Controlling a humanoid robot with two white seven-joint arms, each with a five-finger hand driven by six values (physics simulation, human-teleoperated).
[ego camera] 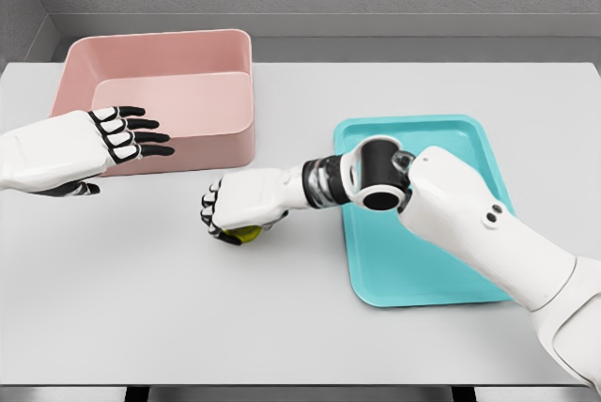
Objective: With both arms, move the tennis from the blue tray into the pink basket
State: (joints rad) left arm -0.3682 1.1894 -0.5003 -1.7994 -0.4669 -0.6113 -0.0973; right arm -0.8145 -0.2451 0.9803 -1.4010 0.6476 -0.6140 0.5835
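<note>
Overhead, the head view takes in a plain light grey table that fills most of the frame, its far edge meeting a darker grey floor strip and a pale, textured grey wall behind. At the table's far left stands the pink basket, a deep rounded-corner bin with nothing visible inside. Right of centre lies the blue tray, a shallow teal dish with a raised rim, its visible floor bare. The right hand reaches across from the right, its white forearm and dark wrist joint passing over the tray's left rim, and its fingers are curled tightly around the tennis ball, of which only a yellow-green sliver shows beneath the palm. Ball and hand sit over the bare table between tray and basket, just in front of the basket's near right corner. The left hand hovers at the basket's near left wall, fingers extended and holding nothing.
</note>
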